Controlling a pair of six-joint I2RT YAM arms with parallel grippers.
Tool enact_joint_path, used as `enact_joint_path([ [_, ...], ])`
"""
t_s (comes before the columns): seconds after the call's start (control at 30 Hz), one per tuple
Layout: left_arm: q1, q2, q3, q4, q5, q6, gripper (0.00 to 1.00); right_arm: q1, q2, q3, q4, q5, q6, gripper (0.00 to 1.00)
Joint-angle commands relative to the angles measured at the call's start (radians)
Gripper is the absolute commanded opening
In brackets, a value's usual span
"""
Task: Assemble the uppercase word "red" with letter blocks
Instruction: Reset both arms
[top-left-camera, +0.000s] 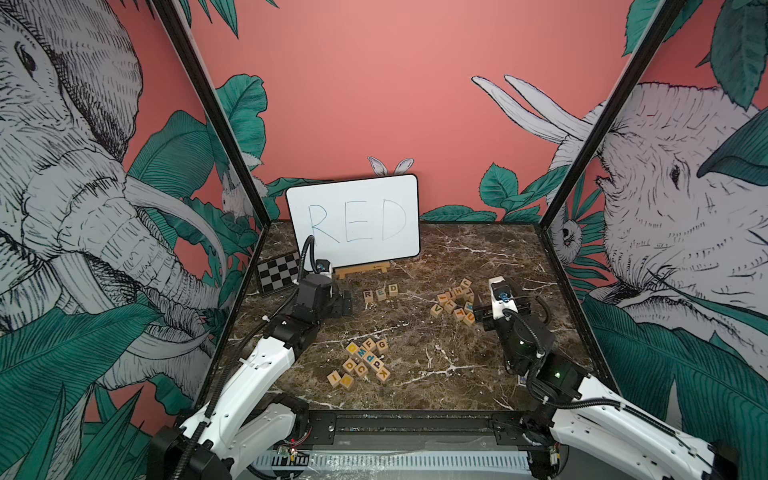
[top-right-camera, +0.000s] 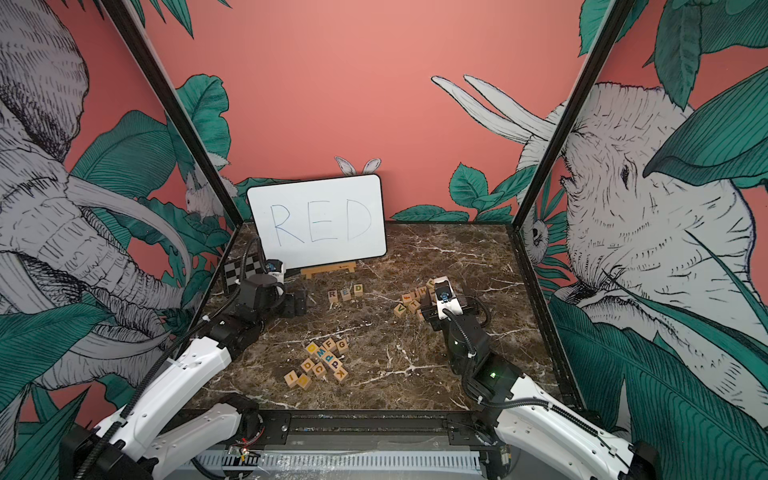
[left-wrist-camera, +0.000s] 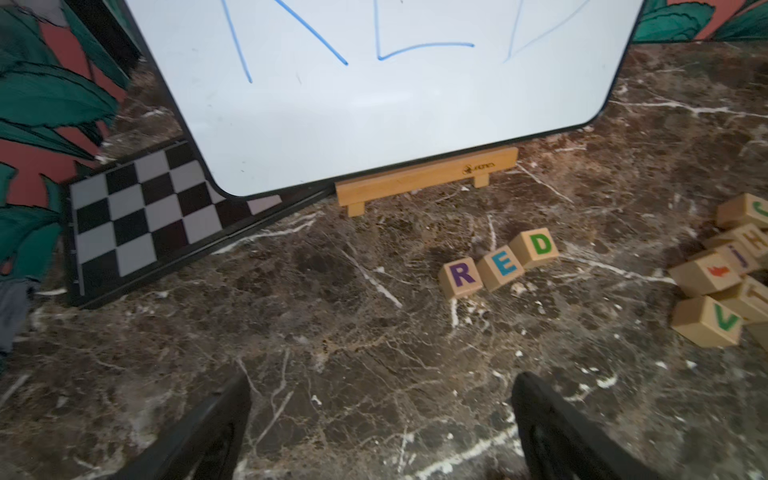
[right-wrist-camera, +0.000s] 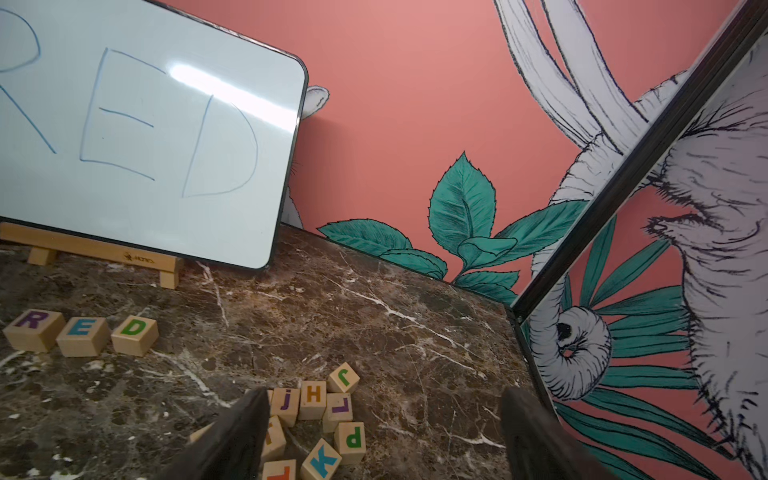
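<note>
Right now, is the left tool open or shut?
Open. On the left tool, black fingers stand wide apart above the brown marble tabletop, nothing between them.

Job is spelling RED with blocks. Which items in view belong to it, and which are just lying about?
Job:
R block, E block, D block, in a row in front of the whiteboard, which shows the word.

Lying about:
near block pile, right block pile, checkerboard, wooden stand.

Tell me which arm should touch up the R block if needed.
Left. The left gripper, open, sits just beside the R block; the right gripper is beyond the D block, at a separate pile.
</note>
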Motion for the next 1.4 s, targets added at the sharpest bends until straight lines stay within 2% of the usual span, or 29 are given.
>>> enact_joint_path([
  [0.0, 0.005, -0.033, -0.026, 0.074, -0.095, 0.064, 0.99, -0.072, 0.039, -0.022, 0.171, 0.049, -0.114, 0.92],
  [0.07, 0.005, -0.041, -0.050, 0.119, -0.093, 0.069, 1.00, -0.155, 0.066, -0.032, 0.188, 0.008, -0.058, 0.93],
  [0.13, 0.005, -0.046, -0.092, 0.189, -0.133, 0.049, 0.99, -0.244, 0.089, -0.046, 0.193, -0.057, -0.001, 0.93],
  [0.2, 0.005, -0.056, -0.142, 0.263, -0.190, 0.052, 0.99, -0.307, 0.113, -0.069, 0.218, -0.070, 0.037, 0.96],
  [0.37, 0.005, -0.057, -0.230, 0.428, -0.501, 0.092, 0.99, -0.423, 0.161, -0.146, 0.314, -0.050, 0.067, 0.99],
  [0.47, 0.005, -0.039, -0.329, 0.637, -0.566, 0.270, 0.99, -0.487, 0.197, -0.166, 0.309, -0.095, 0.072, 0.99],
  [0.57, 0.007, -0.020, -0.380, 0.727, -0.599, 0.333, 1.00, -0.540, 0.257, -0.192, 0.360, -0.130, 0.119, 0.99],
  [0.77, 0.046, 0.069, -0.426, 0.846, -0.529, 0.416, 1.00, -0.589, 0.441, -0.183, 0.464, -0.186, 0.133, 0.99],
  [1.0, 0.178, 0.177, -0.451, 0.932, -0.412, 0.310, 1.00, -0.626, 0.609, -0.188, 0.624, -0.217, 0.128, 0.99],
  [1.17, 0.240, 0.237, -0.478, 1.090, -0.296, 0.335, 1.00, -0.669, 0.667, -0.173, 0.675, -0.296, 0.158, 1.00],
  [1.3, 0.350, 0.322, -0.469, 1.211, -0.125, 0.299, 1.00, -0.695, 0.768, -0.162, 0.751, -0.414, 0.153, 0.99],
  [1.37, 0.382, 0.345, -0.429, 1.158, -0.067, 0.274, 0.99, -0.695, 0.795, -0.159, 0.772, -0.451, 0.138, 0.98],
])
